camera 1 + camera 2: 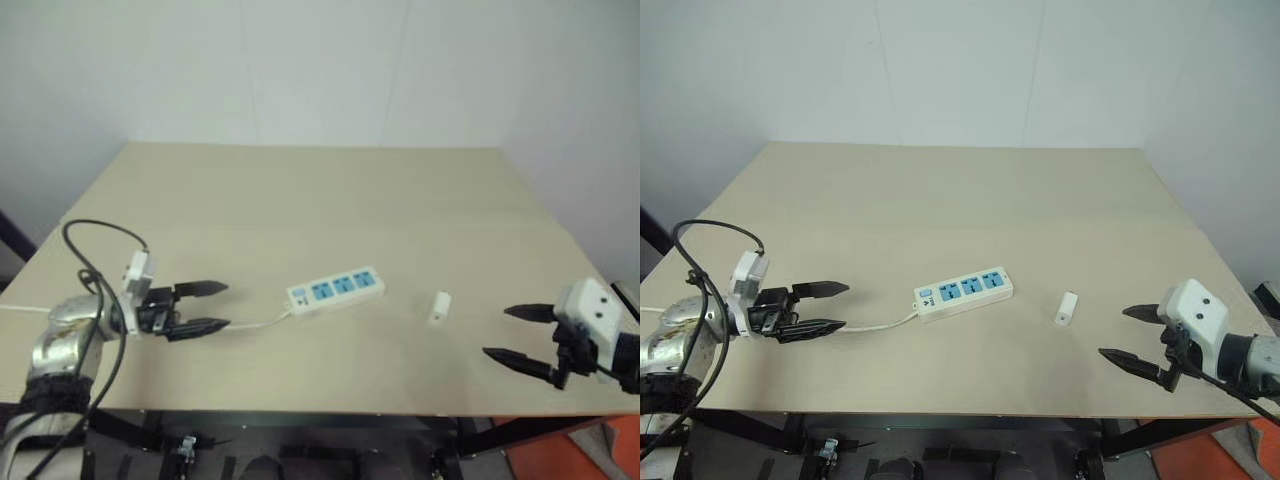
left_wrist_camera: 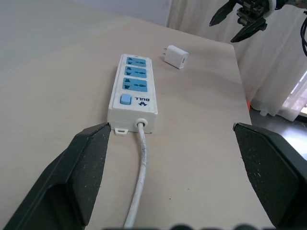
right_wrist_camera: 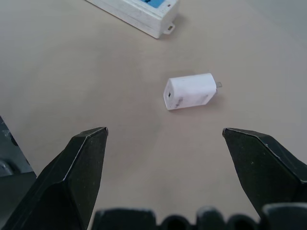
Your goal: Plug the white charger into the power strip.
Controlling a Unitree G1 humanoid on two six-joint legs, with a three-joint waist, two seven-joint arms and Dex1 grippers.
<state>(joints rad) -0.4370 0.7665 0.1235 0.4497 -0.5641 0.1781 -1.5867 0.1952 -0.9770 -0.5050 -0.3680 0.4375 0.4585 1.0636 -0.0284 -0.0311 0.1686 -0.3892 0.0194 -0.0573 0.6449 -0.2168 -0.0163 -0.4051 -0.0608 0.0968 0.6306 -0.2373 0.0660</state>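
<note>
Overhead, power strip [image 1: 336, 289] lies mid-table [image 1: 300, 200], charger [image 1: 440, 306] apart to its right. Left gripper [image 1: 205, 307] and right gripper [image 1: 518, 334] spread wide, empty. Left wrist: cord [image 2: 139, 177] runs between fingers [image 2: 81, 172]. Right wrist: charger on its side, beyond the fingertips [image 3: 88, 143], untouched.

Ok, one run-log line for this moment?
left gripper: open, empty | right gripper: open, empty | white charger: lying on table, unplugged | power strip: sockets free

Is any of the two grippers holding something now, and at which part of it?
Nothing is held. The left gripper and right gripper are both open and empty. The white charger and the power strip lie free on the table.
</note>
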